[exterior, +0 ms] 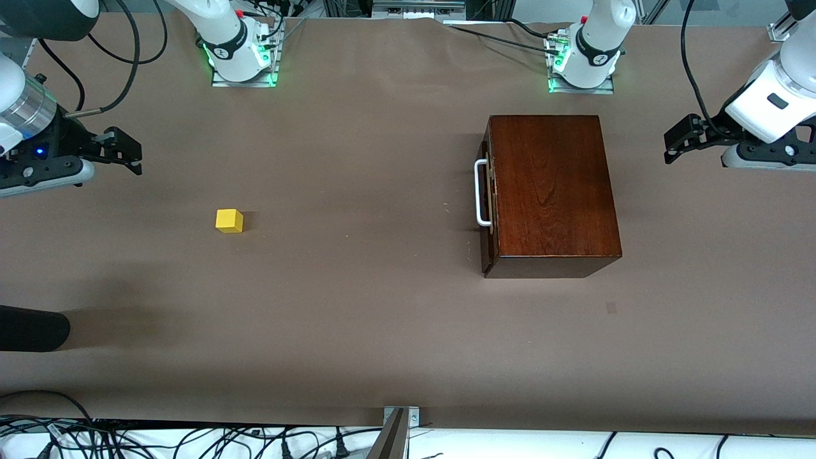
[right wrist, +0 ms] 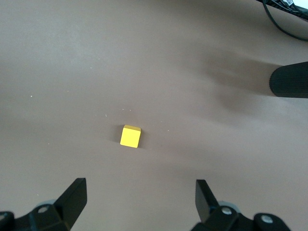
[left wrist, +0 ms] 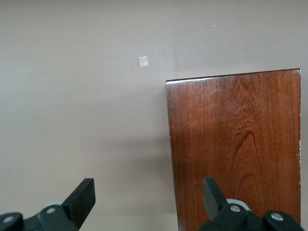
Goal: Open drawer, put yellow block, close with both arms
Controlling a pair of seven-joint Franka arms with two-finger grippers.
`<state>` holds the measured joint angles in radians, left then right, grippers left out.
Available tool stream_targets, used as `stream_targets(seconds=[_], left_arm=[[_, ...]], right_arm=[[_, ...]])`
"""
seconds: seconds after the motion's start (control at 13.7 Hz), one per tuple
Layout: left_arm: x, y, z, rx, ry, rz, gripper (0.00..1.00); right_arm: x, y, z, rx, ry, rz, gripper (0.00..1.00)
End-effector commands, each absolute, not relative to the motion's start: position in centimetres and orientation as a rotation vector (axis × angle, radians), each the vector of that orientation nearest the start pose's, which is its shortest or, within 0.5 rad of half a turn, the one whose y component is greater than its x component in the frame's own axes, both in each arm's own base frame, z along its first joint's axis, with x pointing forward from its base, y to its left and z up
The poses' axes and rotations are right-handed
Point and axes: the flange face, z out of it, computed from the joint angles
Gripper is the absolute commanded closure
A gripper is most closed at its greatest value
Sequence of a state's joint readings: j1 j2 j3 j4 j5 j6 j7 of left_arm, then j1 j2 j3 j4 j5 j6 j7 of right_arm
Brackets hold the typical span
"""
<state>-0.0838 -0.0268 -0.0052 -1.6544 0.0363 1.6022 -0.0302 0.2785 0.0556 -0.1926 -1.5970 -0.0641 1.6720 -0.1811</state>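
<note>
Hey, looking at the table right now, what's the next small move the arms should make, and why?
Probably bring the left end effector down toward the white handle, because the drawer is shut and the yellow block cannot go in until it opens. Both end effectors are open and empty; the right end effector waits above the table at its arm's end.

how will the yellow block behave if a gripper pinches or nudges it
The yellow block looks like a rigid cube with flat faces, so it should sit steady between fingers. Resting flat on the table, it would likely slide rather than roll. Being small, it is probably light.
</note>
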Motion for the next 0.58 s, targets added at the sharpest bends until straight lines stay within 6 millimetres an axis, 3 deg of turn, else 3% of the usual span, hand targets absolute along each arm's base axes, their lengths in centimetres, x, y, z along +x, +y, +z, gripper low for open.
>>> stream_targets(seconds=[0.0, 0.51], left_arm=[[55.02, -4.67, 60.97, -3.107, 0.127, 0.040, 0.00], [55.11, -4.43, 61.11, -3.109, 0.106, 0.033, 0.00]], right_arm=[[58.00, 4.49, 59.51, -3.198, -0.465, -0.033, 0.00], [58.02, 4.33, 59.51, -3.197, -0.460, -0.033, 0.00]])
